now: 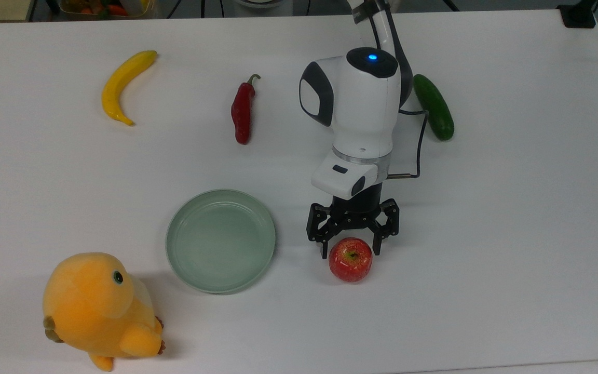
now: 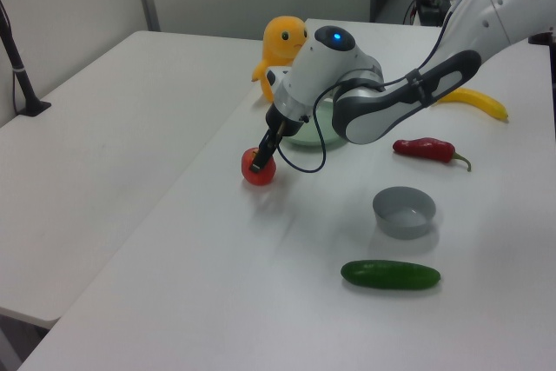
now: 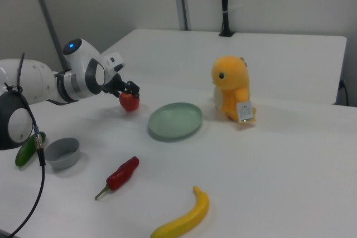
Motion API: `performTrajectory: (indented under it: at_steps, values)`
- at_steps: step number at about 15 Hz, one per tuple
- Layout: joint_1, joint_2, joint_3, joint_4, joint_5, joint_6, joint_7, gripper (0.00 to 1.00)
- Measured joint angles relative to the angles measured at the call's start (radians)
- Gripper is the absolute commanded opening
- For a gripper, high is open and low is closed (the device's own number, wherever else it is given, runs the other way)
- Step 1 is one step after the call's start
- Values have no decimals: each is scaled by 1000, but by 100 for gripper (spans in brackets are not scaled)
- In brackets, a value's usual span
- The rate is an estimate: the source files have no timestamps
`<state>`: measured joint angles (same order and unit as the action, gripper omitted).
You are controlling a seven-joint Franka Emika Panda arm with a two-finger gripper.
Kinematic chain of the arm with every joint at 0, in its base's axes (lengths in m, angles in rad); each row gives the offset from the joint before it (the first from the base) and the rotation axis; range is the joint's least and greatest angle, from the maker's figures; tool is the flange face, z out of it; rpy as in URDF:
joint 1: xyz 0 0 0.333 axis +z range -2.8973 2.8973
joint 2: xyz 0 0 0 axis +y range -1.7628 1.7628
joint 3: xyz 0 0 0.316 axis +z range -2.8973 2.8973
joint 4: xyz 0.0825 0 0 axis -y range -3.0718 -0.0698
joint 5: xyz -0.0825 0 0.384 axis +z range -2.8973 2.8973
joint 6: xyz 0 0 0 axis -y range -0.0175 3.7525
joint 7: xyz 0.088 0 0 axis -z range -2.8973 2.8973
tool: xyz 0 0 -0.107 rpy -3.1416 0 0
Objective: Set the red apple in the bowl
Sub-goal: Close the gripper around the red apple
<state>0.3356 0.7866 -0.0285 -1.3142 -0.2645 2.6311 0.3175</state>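
The red apple (image 1: 351, 259) (image 2: 259, 171) (image 3: 129, 102) sits on the white table, to the right of the pale green dish in the top view. My gripper (image 1: 350, 253) (image 2: 258, 161) (image 3: 129, 91) is open and low over the apple, one fingertip at each side of its upper half, apparently not clamped on it. The grey bowl (image 2: 404, 211) (image 3: 62, 153) stands empty near the cucumber; in the top view the arm hides it.
A pale green dish (image 1: 220, 240) lies left of the apple in the top view, with an orange plush toy (image 1: 99, 309) beyond it. A red chili (image 1: 242, 111), a yellow banana (image 1: 122, 85) and a green cucumber (image 1: 434, 106) lie farther back.
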Motion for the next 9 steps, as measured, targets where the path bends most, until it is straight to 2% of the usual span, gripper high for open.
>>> performTrajectory:
  at_steps: [2, 6, 8, 9]
  values:
    - [3, 11, 0, 0, -9, 20, 0, 98]
    - [4, 23, 0, 0, -39, 27, 4, 78]
    - [5, 24, 0, 2, -44, 27, 4, 50]
    - [5, 24, 0, 2, -56, 28, 4, 45]
